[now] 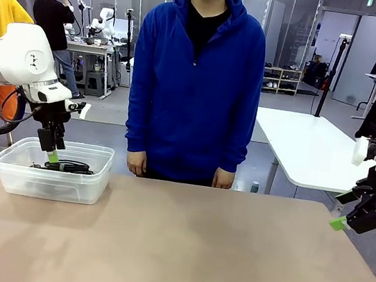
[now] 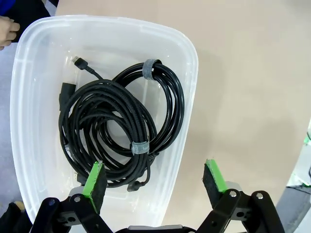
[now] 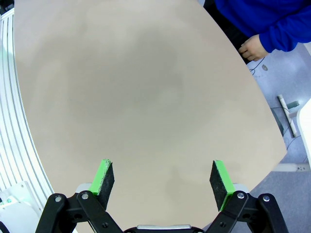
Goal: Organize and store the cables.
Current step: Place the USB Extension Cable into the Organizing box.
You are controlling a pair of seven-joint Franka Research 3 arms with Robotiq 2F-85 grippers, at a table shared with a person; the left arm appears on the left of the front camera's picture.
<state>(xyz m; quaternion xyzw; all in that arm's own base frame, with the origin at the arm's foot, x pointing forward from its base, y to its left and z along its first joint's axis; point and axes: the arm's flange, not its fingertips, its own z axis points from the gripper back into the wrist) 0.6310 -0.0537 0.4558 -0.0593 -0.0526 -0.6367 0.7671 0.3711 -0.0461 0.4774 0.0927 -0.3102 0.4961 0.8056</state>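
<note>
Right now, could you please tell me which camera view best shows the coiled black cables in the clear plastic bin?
The left wrist view: it looks straight down on the coiled black cables, showing loops, straps and plugs. The front view shows them only as a dark sliver through the clear plastic bin. The right wrist view shows bare tabletop.

Cables point(image 2: 114, 128): black cords, coiled into overlapping loops, lying flat in a clear plastic bin point(image 2: 187, 87) at the worktop's 9 o'clock side. Grey straps bind the coils at 12 and 6 o'clock. Plug ends lie loose at the bundle's 10 o'clock.
</note>
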